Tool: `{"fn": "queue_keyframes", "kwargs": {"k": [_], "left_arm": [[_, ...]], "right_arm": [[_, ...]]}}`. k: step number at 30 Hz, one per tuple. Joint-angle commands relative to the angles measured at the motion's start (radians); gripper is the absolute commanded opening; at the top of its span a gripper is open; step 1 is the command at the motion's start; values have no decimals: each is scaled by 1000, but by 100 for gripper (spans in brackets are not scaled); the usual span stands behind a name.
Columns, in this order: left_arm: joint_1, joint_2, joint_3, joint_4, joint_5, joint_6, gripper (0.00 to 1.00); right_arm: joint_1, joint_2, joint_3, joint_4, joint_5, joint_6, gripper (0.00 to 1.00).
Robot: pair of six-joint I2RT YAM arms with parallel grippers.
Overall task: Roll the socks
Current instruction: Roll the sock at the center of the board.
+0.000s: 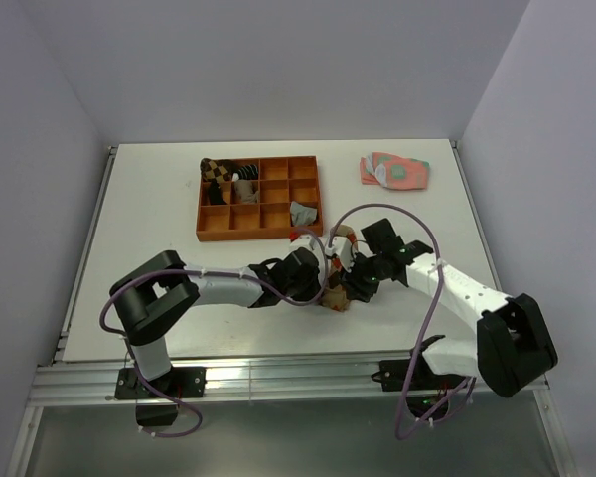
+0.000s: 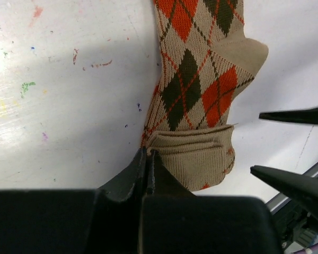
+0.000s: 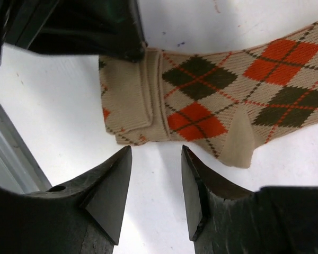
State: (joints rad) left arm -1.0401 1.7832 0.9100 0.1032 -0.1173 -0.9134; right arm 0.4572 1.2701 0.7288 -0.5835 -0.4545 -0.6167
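The left hand (image 2: 148, 156) is reaching in from the near-left corner toward the middle of the table (image 2: 69, 106). Its fingers are pressing together at one corner of the turned-over cuff (image 2: 193, 156), apparently nipping the cloth there. Beyond it, toward the far edge, what looks like the grey sock (image 1: 303, 213) is sitting in the near-right compartment of the orange tray (image 1: 260, 235). The argyle sock (image 2: 196, 90) is lying flat a little in from the middle of the near edge, between the two hands, with its cuff folded once onto the leg and the heel and foot running away from the fold. Just to its right, the right hand (image 3: 156, 151) is hovering beside the sock's other long side, fingers apart and holding nothing. The rolling seems to be only just beginning: one turn is made and the rest is lying unrolled. The next move is probably calling for the right hand to close on the free corner of the fold. Both hands could then turn it evenly toward the toe, since a roll driven from one corner risks going askew.
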Motion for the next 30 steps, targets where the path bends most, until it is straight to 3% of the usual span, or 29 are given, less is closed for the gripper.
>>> {"fn": "queue_keyframes", "kwargs": {"k": [1, 7, 13, 20, 30], "left_arm": [[0, 27, 50, -71, 30, -33, 0], [0, 70, 98, -65, 67, -62, 0], [3, 139, 167, -69, 102, -85, 0], [5, 168, 182, -34, 108, -88, 0], [15, 202, 228, -48, 139, -88, 1]], "right_arm": [[5, -101, -54, 100, -49, -80, 50], [3, -250, -150, 238, 10, -49, 52], [-12, -314, -169, 255, 22, -54, 53], [-94, -223, -152, 278, 160, -60, 52], [-284, -166, -103, 264, 57, -63, 53]]}}
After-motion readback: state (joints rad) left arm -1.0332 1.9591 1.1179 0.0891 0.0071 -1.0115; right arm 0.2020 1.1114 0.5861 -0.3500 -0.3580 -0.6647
